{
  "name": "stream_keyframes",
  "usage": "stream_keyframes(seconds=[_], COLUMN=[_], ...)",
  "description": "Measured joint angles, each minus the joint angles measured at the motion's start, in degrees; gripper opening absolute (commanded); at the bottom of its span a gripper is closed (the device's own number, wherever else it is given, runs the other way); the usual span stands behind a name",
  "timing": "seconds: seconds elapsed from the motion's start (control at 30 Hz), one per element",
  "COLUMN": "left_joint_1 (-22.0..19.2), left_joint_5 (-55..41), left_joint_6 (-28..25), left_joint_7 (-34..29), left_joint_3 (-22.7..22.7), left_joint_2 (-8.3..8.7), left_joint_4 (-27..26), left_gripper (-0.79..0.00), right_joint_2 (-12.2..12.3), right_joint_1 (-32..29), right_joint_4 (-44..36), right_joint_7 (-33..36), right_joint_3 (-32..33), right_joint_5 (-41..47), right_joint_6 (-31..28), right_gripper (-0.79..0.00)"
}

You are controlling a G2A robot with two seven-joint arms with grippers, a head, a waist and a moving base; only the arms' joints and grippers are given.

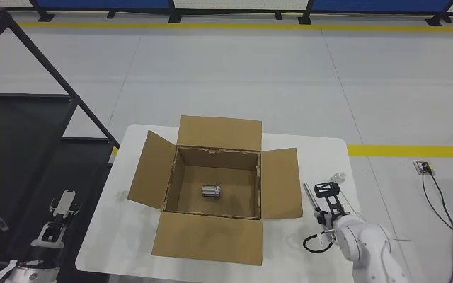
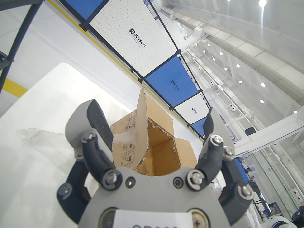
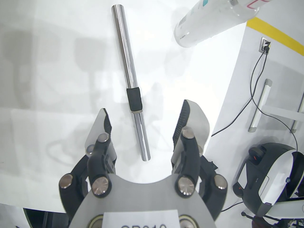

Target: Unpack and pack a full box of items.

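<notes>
While the left hand (image 2: pixel 152 115) gapes empty beside the table (image 1: pixel 106 240), right hand (image 3: pixel 144 115) spread wide above a steel rod (image 3: pixel 128 72), box (image 1: pixel 212 133) open

A grey item (image 1: pixel 211 190) is lying in the box (image 1: pixel 207 239), too small to identify. The bottle (image 3: pixel 209 15) is running off the picture's edge at its cap. The left gripper (image 2: pixel 153 111) is hiding the box's lower part.

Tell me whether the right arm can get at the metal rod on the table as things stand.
Probably yes. The right pincer is open and faces the metal rod, which lies bare on the table. Nothing is between them, and the white bottle is apart from it.
</notes>
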Motion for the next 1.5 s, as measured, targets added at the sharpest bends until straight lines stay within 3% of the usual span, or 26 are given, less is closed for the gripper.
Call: stream_keyframes(seconds=[0.37, 0.47, 0.67, 1.13, 1.33, 1.5], left_joint_1=[0.0, 0.0, 0.0, 0.0, 0.0, 0.0], left_joint_5=[0.0, 0.0, 0.0, 0.0, 0.0, 0.0], left_joint_6=[0.0, 0.0, 0.0, 0.0, 0.0, 0.0], left_joint_7=[0.0, 0.0, 0.0, 0.0, 0.0, 0.0], left_joint_3=[0.0, 0.0, 0.0, 0.0, 0.0, 0.0], left_joint_2=[0.0, 0.0, 0.0, 0.0, 0.0, 0.0], left_joint_4=[0.0, 0.0, 0.0, 0.0, 0.0, 0.0], left_gripper=[0.0, 0.0, 0.0, 0.0, 0.0, 0.0], right_joint_2=[-0.05, -0.02, 0.13, 0.31, 0.37, 0.42], right_joint_1=[6.35, 7.58, 8.73, 9.77, 10.77, 11.34], right_joint_4=[8.79, 10.3, 11.53, 12.48, 13.95, 14.65], right_joint_7=[2.17, 2.51, 3.53, 5.16, 5.67, 6.18], right_joint_3=[-0.84, -1.32, -1.72, -3.98, -4.91, -5.63], right_joint_5=[4.73, 4.86, 5.58, 5.84, 4.79, 3.86], right_joint_6=[-1.1, -1.18, -1.93, -2.46, -1.73, -1.36], right_gripper=[-0.416, -0.459, -0.52, -0.517, -0.64, -0.671])
